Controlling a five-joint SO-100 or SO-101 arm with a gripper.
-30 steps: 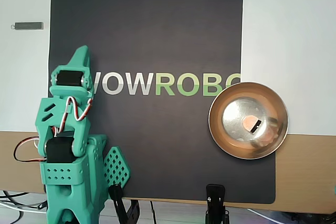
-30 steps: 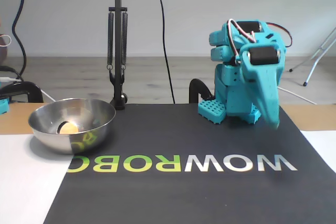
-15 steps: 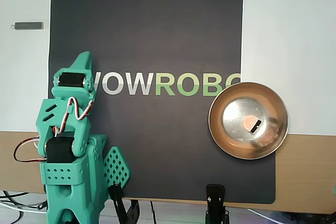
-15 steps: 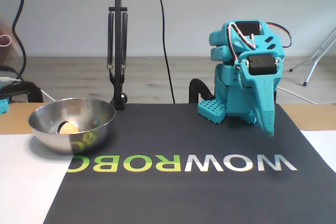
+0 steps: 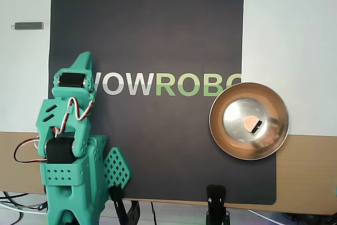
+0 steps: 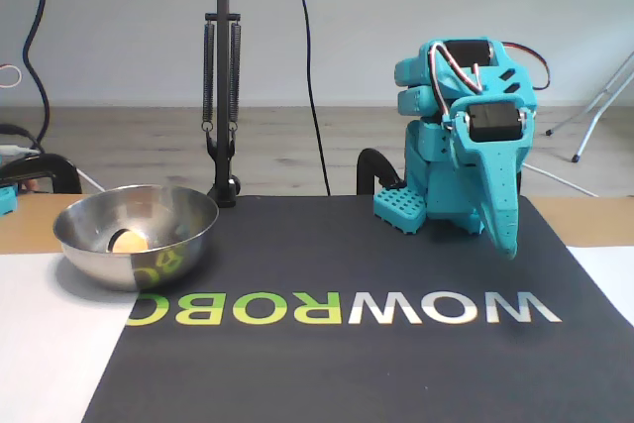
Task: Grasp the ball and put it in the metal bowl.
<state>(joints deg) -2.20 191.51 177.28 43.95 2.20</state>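
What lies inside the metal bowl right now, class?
The ball rests on the floor of the metal bowl. In the fixed view the near wall hides its lower part; in the overhead view a dark mark shows on it.

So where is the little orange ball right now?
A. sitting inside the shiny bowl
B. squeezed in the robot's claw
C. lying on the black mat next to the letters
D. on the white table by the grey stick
A. The ball lies inside the metal bowl, and the gripper is far off with nothing in it.
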